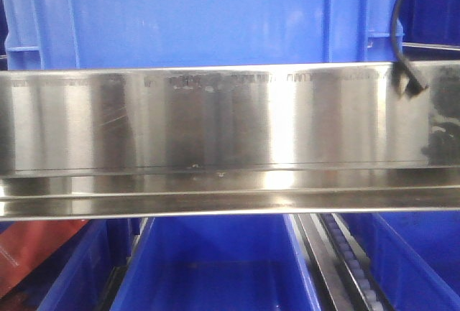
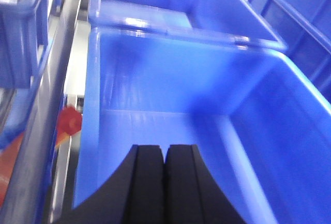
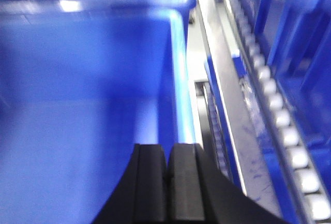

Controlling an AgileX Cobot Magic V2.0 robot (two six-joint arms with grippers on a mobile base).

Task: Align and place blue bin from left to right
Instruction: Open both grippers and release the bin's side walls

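The blue bin (image 1: 201,16), a large mid-blue crate with a flat wall and ribbed corners, stands behind the steel beam at the top of the front view. Neither gripper shows in that view. In the left wrist view my left gripper (image 2: 164,149) is shut with nothing between its fingers. It hangs over the open inside of a darker tapered bin (image 2: 155,89). In the right wrist view my right gripper (image 3: 168,149) is also shut and holds nothing. It sits just above the right wall of the same dark blue bin (image 3: 77,105).
A broad steel beam (image 1: 230,131) crosses the front view, with a black cable and plug (image 1: 406,77) hanging at its right end. Below it are rows of dark blue bins (image 1: 215,268) and a roller track (image 1: 352,261). Rollers (image 3: 284,125) and a rail run to the right. A red object (image 2: 70,120) lies to the left.
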